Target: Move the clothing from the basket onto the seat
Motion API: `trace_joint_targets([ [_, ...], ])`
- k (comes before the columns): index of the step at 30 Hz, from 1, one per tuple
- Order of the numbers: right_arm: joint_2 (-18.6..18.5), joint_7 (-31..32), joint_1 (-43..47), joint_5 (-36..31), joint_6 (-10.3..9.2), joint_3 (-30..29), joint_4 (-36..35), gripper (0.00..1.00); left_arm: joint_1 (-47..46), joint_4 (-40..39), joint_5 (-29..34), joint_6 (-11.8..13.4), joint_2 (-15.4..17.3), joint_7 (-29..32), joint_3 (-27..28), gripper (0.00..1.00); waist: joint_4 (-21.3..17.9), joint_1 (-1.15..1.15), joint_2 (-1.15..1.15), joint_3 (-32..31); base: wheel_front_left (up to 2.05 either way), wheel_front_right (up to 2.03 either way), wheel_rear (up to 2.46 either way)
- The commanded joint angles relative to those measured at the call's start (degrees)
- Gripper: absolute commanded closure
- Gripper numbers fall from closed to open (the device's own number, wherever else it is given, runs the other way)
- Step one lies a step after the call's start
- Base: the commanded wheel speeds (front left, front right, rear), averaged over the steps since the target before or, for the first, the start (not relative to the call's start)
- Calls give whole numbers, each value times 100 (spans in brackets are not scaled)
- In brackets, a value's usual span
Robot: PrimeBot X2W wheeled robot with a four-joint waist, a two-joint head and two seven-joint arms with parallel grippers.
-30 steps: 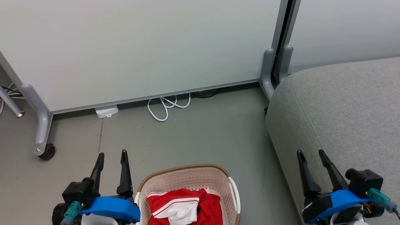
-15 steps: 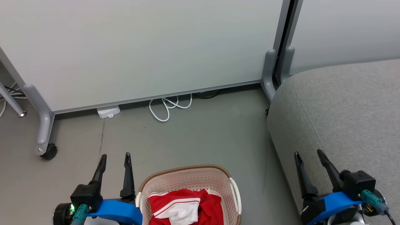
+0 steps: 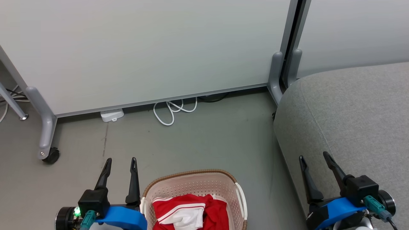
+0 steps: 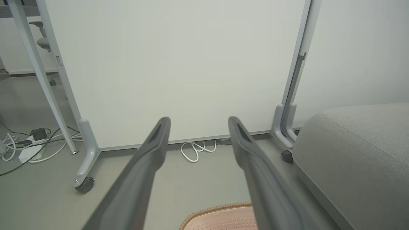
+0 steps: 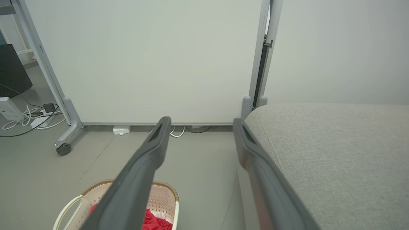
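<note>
As the head view shifts slightly, left gripper [image 3: 121, 158] and right gripper [image 3: 312, 155] edge inward, fingers [image 3: 133, 179] wide apart, empty. Clothing [image 3: 188, 212] lies in basket [image 3: 188, 172] between them, none yet on seat [image 3: 358, 111]. Pickup not begun.

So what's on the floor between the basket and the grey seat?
Nothing: in the head view just a bare strip of floor separates the basket from the seat.
</note>
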Motion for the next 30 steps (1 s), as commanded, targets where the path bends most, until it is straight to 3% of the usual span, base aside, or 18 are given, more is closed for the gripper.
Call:
trace_joint_targets([
  [1, -30, -32, 18, -1, 2, 0, -11, 0, -62, -13, 11, 10, 6, -29, -10, 0, -1, 0, 0, -3, 0, 0, 0],
  [20, -29, -49, -11, 56, 2, 76, 9, 0, -48, 48, -62, -3, -1, -28, -3, 0, -54, 0, 0, 60, 0, 0, 0],
  [30, -27, -77, -344, 73, 2, 417, -134, 0, -300, 311, 23, -85, 125, -23, 0, 0, -565, 0, 0, 790, 0, 0, 0],
])
